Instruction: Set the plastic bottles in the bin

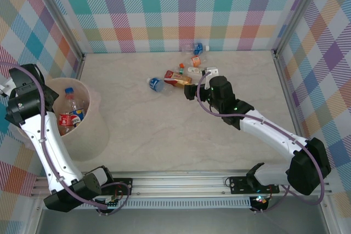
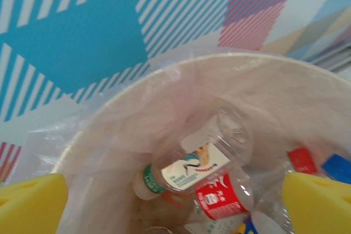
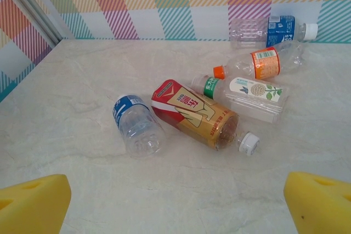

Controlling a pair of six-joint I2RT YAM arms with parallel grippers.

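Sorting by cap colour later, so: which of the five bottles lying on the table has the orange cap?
The bottle with the orange label band, lying between the blue-labelled one by the wall and the green-capped one.

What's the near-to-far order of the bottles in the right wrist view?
Order: red-and-gold bottle → green-cap bottle → orange-cap bottle → far blue-label bottle. The near blue-label bottle lies about level with the red-and-gold one, so it is left out.
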